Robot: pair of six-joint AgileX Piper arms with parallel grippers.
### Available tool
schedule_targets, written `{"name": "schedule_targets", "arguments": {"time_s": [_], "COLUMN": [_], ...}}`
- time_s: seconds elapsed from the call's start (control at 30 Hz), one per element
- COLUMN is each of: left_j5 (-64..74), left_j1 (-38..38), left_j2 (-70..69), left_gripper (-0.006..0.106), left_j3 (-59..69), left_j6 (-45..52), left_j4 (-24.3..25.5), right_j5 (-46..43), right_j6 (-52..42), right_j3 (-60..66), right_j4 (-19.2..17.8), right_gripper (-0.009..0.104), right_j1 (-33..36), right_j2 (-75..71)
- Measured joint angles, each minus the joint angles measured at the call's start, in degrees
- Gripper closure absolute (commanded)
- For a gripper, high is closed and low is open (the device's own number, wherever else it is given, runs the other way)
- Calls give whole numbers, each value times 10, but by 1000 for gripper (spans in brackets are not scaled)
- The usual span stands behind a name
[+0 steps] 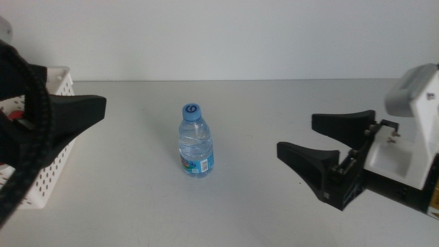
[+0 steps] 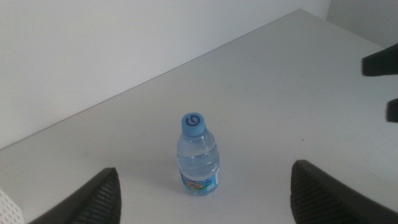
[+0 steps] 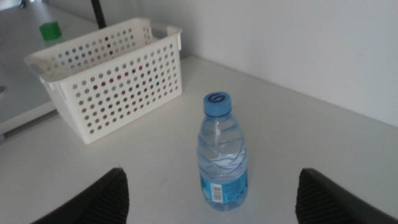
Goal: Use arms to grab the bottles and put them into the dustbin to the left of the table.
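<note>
Water bottle (image 1: 197,143) stands upright mid-bench (image 1: 274,206); right hand (image 1: 328,145), jaws apart, is in motion to its right, left hand (image 2: 205,196) spread by the basket (image 1: 42,165).

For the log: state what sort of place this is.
Probably a robot test bench, not a home: a bare grey table against a white wall, a lone water bottle, a perforated white basket.

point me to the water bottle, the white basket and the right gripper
Small clear blue-capped water bottle (image 1: 196,147): middle view, on its clear body.
White perforated plastic basket (image 3: 118,84): right wrist view, on its long holed wall.
Right gripper, dark jaws open (image 1: 321,139): middle view, midway between fingertips.
</note>
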Motion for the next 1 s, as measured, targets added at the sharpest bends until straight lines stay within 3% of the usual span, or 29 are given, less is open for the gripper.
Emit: {"name": "schedule_targets", "arguments": {"time_s": [0.17,0.37,0.43,0.53,0.6,0.8,1.0], "left_j5": [0,0,0,0,0,0,0], "left_j1": [0,0,0,0,0,0,0], "left_j2": [0,0,0,0,0,0,0], "left_gripper": [7,7,7,7,7,7,7], "left_j3": [0,0,0,0,0,0,0], "left_j6": [0,0,0,0,0,0,0], "left_j4": [0,0,0,0,0,0,0], "right_j5": [113,281,323,359,366,368,368], "right_j6": [-182,-495,-591,-666,-682,-662,-611], "right_j3": [44,46,46,46,46,46,46], "right_j4": [214,503,570,620,630,610,596], "right_gripper": [26,31,31,29,26,15,14], "right_j1": [27,90,115,142,149,153,153], "right_j2": [-109,-197,-213,-221,-222,-222,-222]}}
